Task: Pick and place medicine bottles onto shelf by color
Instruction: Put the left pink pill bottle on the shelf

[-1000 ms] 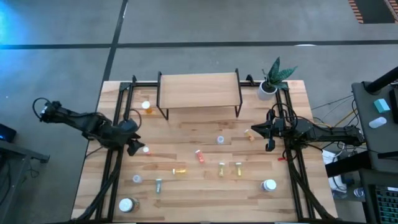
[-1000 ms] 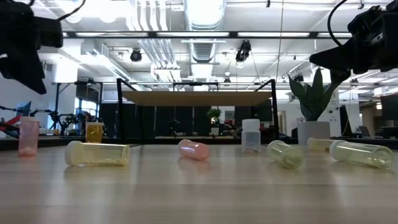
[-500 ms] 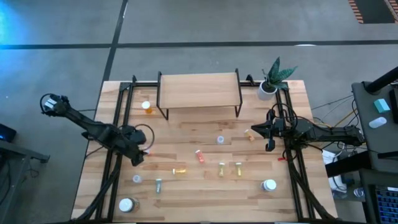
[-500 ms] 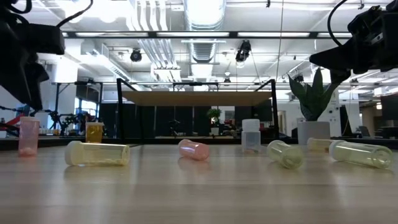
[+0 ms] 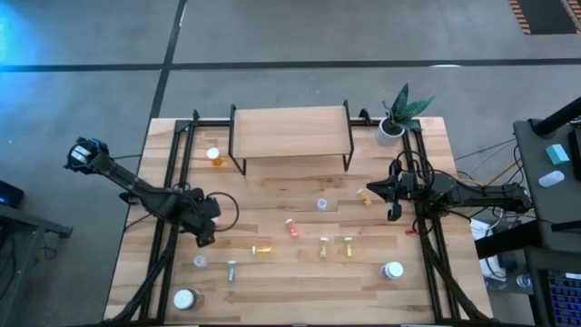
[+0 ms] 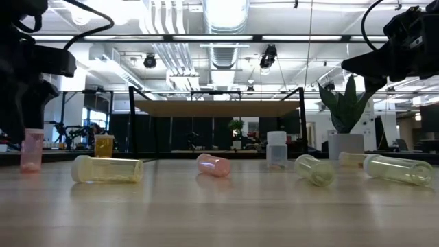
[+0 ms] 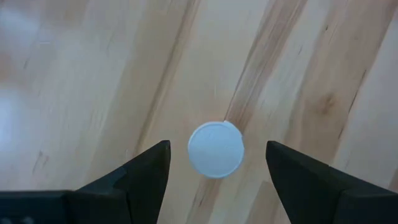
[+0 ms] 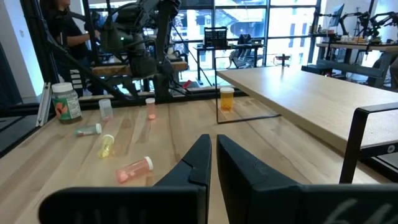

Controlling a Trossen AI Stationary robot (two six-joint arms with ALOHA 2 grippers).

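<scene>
A pink bottle (image 6: 31, 151) with a white cap (image 7: 216, 149) stands upright on the table's left part. My left gripper (image 5: 206, 227) hangs over it, pointing steeply down. It is open, with one finger (image 7: 146, 174) on either side of the cap, touching nothing. The shelf (image 5: 290, 132) stands at the far middle with nothing on it. Other medicine bottles are scattered about: an orange one (image 5: 214, 155) upright left of the shelf, a red one (image 5: 292, 227) lying in the middle, and yellow ones (image 5: 324, 245) near it. My right gripper (image 5: 366, 192) waits level at the right, shut.
A potted plant (image 5: 395, 118) stands at the far right corner. Large white-capped bottles stand near the front at the left (image 5: 185, 298) and the right (image 5: 393, 270). A green vial (image 5: 231, 269) and a clear one (image 5: 199, 262) lie close to my left gripper. A black frame rail (image 5: 172, 182) runs along the left side.
My left gripper has moved toward the table's near edge and down, rolling as it went. It now hangs over the pink bottle. It has stayed open. The bottles have not moved.
</scene>
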